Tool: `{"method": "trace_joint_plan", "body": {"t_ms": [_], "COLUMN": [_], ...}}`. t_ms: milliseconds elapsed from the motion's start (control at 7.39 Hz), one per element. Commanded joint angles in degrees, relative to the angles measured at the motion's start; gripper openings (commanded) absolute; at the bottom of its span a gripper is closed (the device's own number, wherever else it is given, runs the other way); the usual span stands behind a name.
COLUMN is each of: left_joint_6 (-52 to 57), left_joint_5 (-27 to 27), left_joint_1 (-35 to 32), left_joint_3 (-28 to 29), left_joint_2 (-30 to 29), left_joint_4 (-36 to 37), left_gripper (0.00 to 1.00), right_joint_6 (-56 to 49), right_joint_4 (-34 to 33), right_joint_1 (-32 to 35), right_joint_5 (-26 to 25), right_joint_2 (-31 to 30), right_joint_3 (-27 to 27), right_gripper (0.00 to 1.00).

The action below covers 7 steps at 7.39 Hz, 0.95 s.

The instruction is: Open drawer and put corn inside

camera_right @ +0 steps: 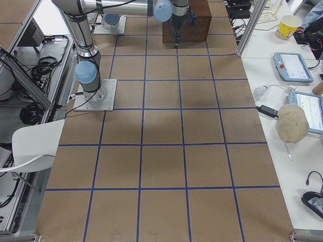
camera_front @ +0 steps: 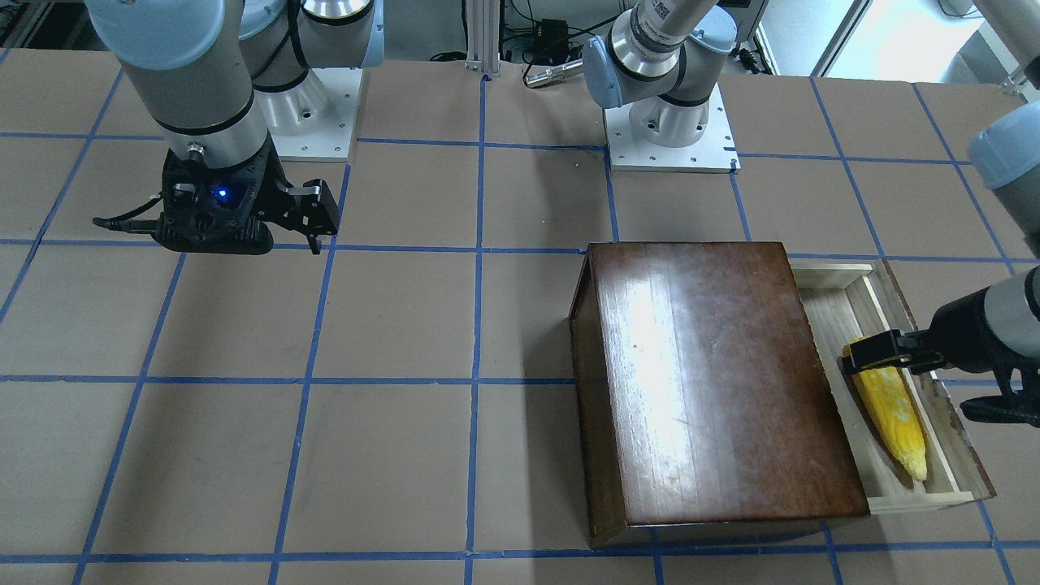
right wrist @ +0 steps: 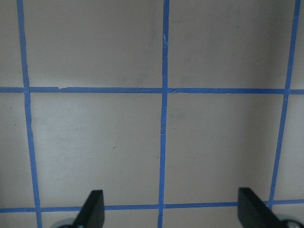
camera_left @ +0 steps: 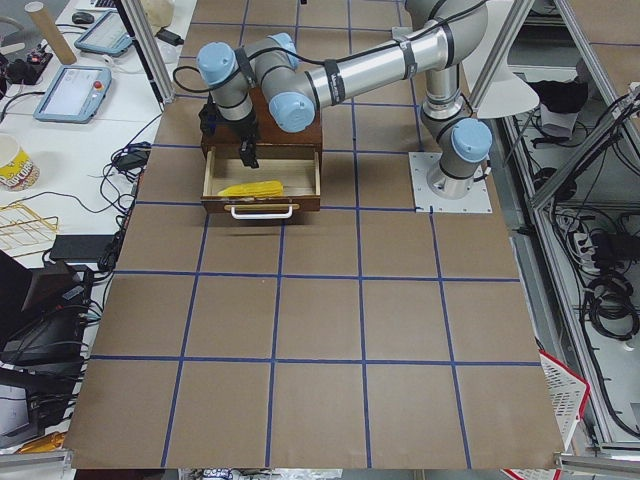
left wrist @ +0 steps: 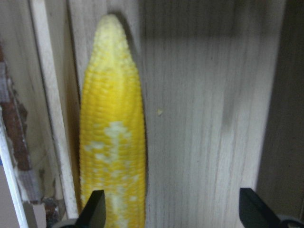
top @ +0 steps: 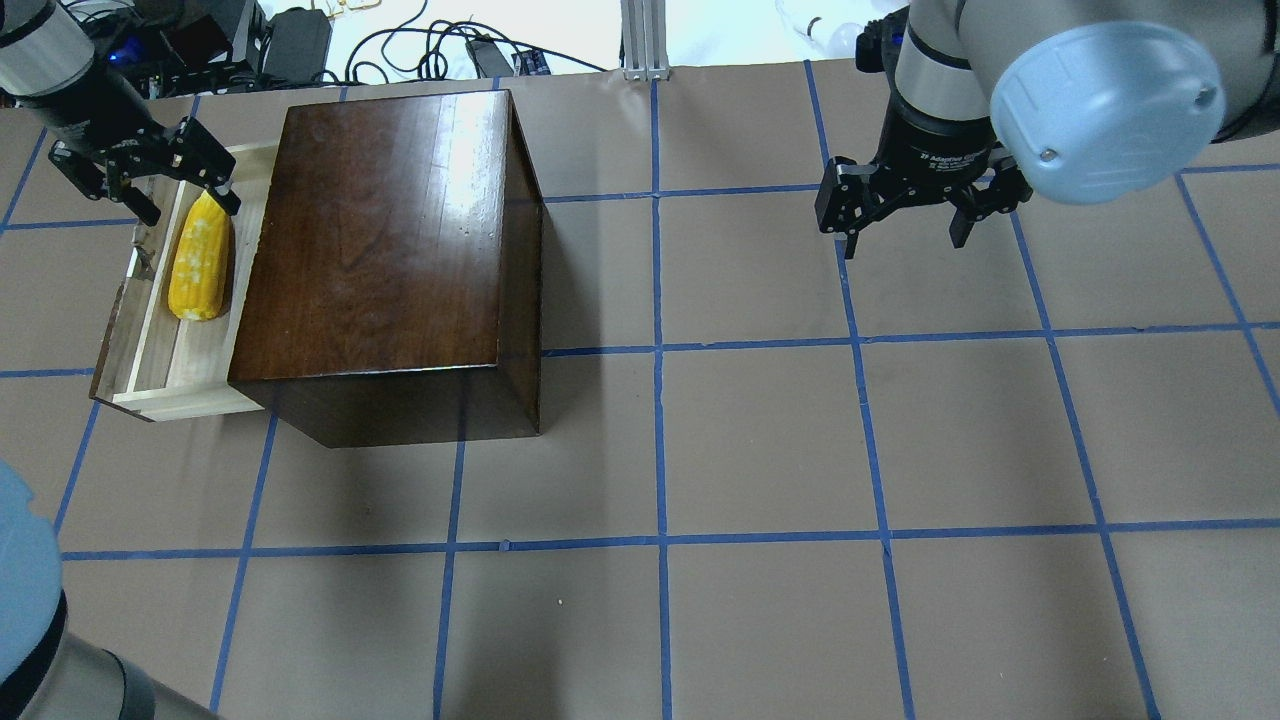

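Corn [left wrist: 113, 142] lies loose on the pale floor of the drawer [top: 180, 400], right beneath the left gripper [left wrist: 173, 209], whose jaws are spread wide and hold nothing. One fingertip [left wrist: 94, 211] shows over the thick end of the corn, and the other is well off to the side over bare wood. Whether the nearer one touches the corn I cannot tell, though the left side view shows the gripper above the drawer rather than down in it. The corn runs lengthways along the inside of the front panel [top: 112, 345], with its pale tip pointing away from the gripper

Just past the far finger is the dark glossy box [top: 385, 240], and the drawer stands open out of its side. A cream handle [camera_left: 262, 211] sits on the outer face of the front panel

Well apart from all this, across the table [top: 760, 440], the right gripper [top: 905, 240] hangs over bare brown surface crossed by blue tape lines [right wrist: 164, 142]. Its jaws are also wide apart and empty
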Motion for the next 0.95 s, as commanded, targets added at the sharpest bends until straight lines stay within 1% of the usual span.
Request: {"method": "trace_joint_plan", "body": {"t_ms": [0,135,271,406,541,676,812], "left_joint_6": [-0.3,-4.2,-11.5,-15.0,-17.1,-17.4,-17.5], "left_joint_5": [3.7,4.1,3.8,3.7,4.2,3.4,3.3], "left_joint_1": [-8.7,-11.8,-15.1,-18.7,-21.0,-22.0,-22.3], "left_joint_3": [3.0,3.1,2.9,2.2,2.2,1.5,-1.2], "left_joint_2": [1.2,2.0,3.2,3.6,4.1,4.8,6.3], "left_joint_4": [-1.3,-1.4,-1.5,-1.5,-1.5,-1.6,-1.4], "left_gripper": [1.0,1.0,1.0,1.0,1.0,1.0,1.0], "right_joint_6": [0.0,0.0,0.0,0.0,0.0,0.0,0.0], "right_joint_4": [0.0,0.0,-0.1,-0.1,0.0,0.0,0.0], "right_joint_1": [0.0,0.0,0.0,0.0,0.0,0.0,0.0], "right_joint_5": [0.1,0.1,0.0,0.0,0.0,0.1,0.0], "right_joint_2": [0.0,0.0,0.0,0.0,0.0,0.0,0.0], "right_joint_3": [0.0,0.0,0.0,0.0,0.0,0.0,0.0], "right_gripper": [1.0,1.0,1.0,1.0,1.0,1.0,1.0]}}
